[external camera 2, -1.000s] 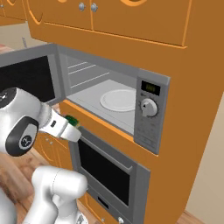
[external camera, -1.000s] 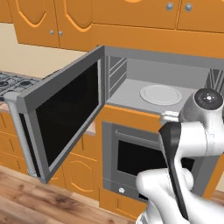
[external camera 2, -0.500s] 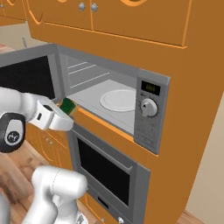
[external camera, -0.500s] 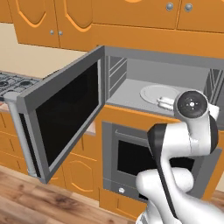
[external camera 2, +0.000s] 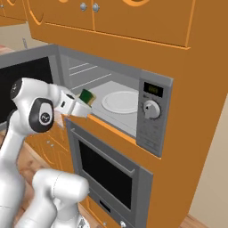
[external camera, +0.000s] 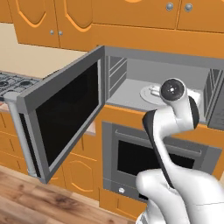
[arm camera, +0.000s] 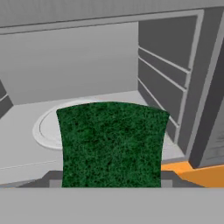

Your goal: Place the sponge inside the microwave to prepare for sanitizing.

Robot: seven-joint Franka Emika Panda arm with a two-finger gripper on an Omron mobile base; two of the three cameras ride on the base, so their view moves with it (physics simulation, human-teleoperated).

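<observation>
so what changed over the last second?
The gripper, shut on the small green-topped sponge, swung up from below the grey built-in microwave and forward to its open front edge, sponge facing the white round turntable plate. Nothing was released. The dark-glass door stayed open; the grey oven below is unchanged.

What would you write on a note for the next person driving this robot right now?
Claw: shut on the small flat sponge with a dark green top, held at the front opening of the wide grey built-in microwave.
Microwave door: swung wide open. Round white turntable plate sits inside, bare.
Done: sponge picked up and brought to the opening.
Left: move the sponge further in, set it down on the plate or floor, open the claw and back the arm out.
</observation>
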